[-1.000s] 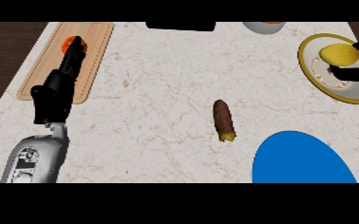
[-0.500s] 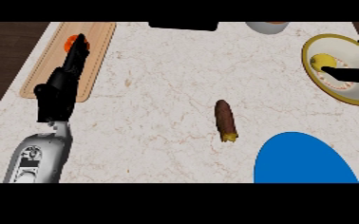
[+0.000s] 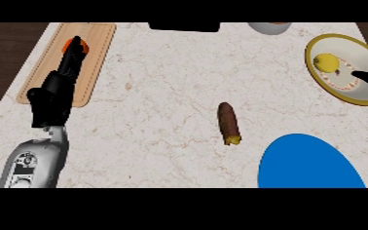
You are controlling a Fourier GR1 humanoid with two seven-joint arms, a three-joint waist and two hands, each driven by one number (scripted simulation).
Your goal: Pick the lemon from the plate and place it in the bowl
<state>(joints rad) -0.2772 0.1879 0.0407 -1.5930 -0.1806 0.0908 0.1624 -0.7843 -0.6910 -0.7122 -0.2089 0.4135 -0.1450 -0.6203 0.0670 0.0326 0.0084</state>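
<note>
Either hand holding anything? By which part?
Nothing visibly held. Left hand lies straight-fingered over the wooden cutting board; the yellow lemon sits free on the yellow-rimmed plate, right hand barely visible beside it.

light: bright, even, diffuse; shadows: barely visible; counter [image 3: 179,78]: uniformly lit, matte; left edge: darker

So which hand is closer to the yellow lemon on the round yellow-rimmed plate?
Right. The right hand shows at the right edge, over the yellow-rimmed plate, just beside the yellow lemon. The left hand is far off, over the wooden cutting board.
</note>
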